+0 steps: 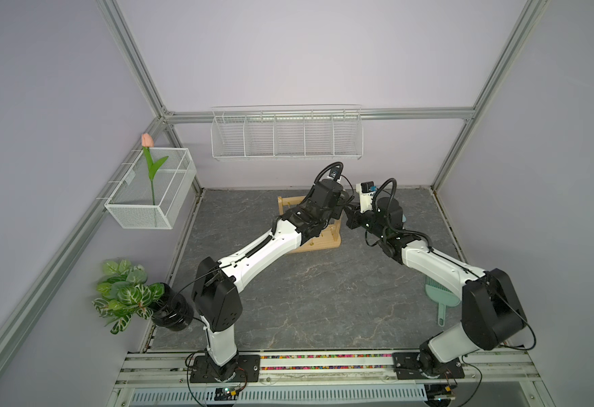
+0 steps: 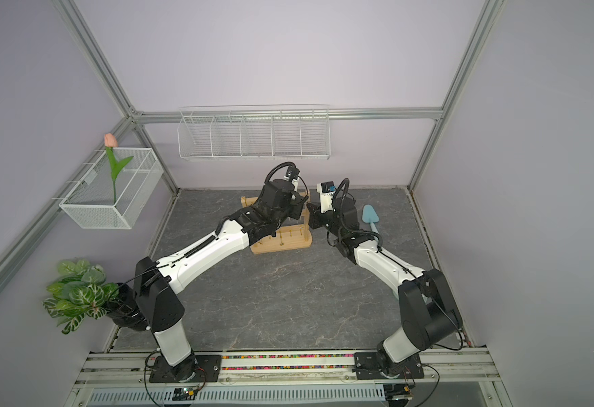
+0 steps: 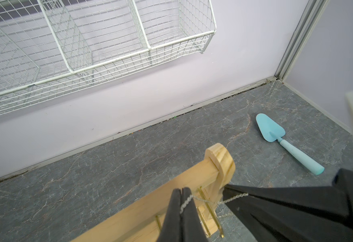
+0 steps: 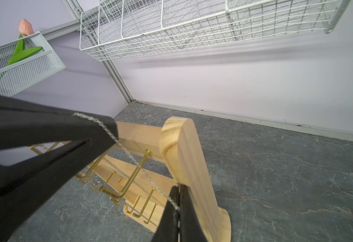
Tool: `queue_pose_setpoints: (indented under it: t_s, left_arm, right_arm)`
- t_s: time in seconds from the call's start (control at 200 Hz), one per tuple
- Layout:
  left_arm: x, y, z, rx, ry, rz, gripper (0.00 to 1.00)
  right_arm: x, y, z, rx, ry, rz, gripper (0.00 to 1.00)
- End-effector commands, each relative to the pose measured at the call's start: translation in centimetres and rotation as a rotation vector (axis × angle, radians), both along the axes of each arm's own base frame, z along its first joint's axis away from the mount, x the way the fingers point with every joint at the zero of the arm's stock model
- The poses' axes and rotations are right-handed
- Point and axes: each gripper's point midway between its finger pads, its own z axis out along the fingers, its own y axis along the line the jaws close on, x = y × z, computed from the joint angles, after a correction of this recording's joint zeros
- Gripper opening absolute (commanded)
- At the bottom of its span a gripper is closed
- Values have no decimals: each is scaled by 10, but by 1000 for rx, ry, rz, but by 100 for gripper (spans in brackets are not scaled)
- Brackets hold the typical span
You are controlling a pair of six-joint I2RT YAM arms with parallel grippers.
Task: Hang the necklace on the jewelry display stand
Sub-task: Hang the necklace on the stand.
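Pinching the necklace in left gripper and right gripper, we hold it taut across a hook on the stand.

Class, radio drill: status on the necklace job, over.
Left gripper, right gripper shut on necklace. It spans between them across stand top hook. Blue trowel well aside.

Bright, even soft light from above, no glare; faint streaky shadows under wire basket on back wall. Top views sharp, frame posts splay twd edges; wrist views wide-angle w/ nearest parts blurred
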Motion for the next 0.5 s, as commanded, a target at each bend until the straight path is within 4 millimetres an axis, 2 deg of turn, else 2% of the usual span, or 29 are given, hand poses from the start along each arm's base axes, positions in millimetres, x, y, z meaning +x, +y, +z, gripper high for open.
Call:
queue_pose_setpoints:
  t_s: [0.0,0.075,0.25,0.495]
  left_arm:
    - [0,1,4,5,-1,-11,6]
    - [-3,2,8,-8,1,-18,17]
    - [-10,8,20,-39,-9,-20,29]
    - [-23,21,47,-110,-24,-11,34]
  right_arm:
    - [3,0,9,31,-29,0,7]
    - [3,1,8,32,-25,5,7]
    - [2,3,3,36,-9,12,7]
    - [1,3,-2,39,8,15,7]
